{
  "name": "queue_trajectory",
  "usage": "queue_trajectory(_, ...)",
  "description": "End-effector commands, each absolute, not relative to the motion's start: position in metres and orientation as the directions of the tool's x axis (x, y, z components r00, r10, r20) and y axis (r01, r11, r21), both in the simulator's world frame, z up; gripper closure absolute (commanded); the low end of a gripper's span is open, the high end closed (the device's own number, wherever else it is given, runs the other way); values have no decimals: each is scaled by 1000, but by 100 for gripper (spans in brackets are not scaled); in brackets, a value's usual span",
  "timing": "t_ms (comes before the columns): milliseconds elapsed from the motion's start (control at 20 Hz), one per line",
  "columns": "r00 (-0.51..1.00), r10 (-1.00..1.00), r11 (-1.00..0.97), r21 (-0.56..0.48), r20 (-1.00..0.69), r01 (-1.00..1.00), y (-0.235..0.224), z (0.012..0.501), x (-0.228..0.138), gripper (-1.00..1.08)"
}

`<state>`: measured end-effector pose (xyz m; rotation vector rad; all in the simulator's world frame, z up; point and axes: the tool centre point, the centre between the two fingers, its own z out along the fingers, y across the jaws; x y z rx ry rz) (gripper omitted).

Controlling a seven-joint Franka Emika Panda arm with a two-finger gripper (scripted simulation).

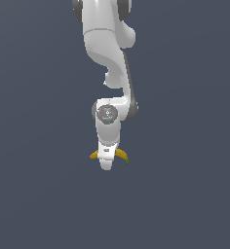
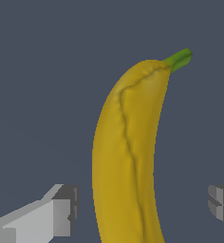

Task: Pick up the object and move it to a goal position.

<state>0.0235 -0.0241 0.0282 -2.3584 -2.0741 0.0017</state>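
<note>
Seen in the exterior view: one white Panda arm (image 1: 109, 53) reaching straight down over a plain dark grey-blue table (image 1: 34, 194), its hand (image 1: 105, 163) lowered right over a small yellow banana (image 1: 121, 154). Only the two ends of the fruit showing there, one yellow tip at the exterior view's left of the hand, the other end with the dark stem poking out at the exterior view's right, the middle hidden behind the white wrist body. Lying flat on the table, by the look of it, though contact hard to judge from this angle. In the wrist view: the banana (image 2: 128, 156) filling the middle, curved, with a dark seam running along its peel and a green stem tip (image 2: 180, 59) at the far end. Fingers (image 2: 61, 213) spread wide, one grey pad on each side of the fruit, both clear of the peel with table showing in the gaps. Hand (image 2: 142, 209) therefore open and straddling the banana across its width, gripping nothing. Nothing else visible on the table.
</note>
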Motion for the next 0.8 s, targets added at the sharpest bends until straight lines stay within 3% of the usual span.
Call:
queue_trajectory(0, 127, 992, -127, 0, 0, 992, -24, 21, 24, -92)
queue_trajectory(150, 127, 992, -127, 0, 0, 992, -24, 19, 25, -92)
queue_trajectory(200, 127, 992, -127, 0, 0, 992, -24, 19, 25, 108)
queue_trajectory(750, 126, 992, -126, -1, 0, 992, -23, 19, 24, 108)
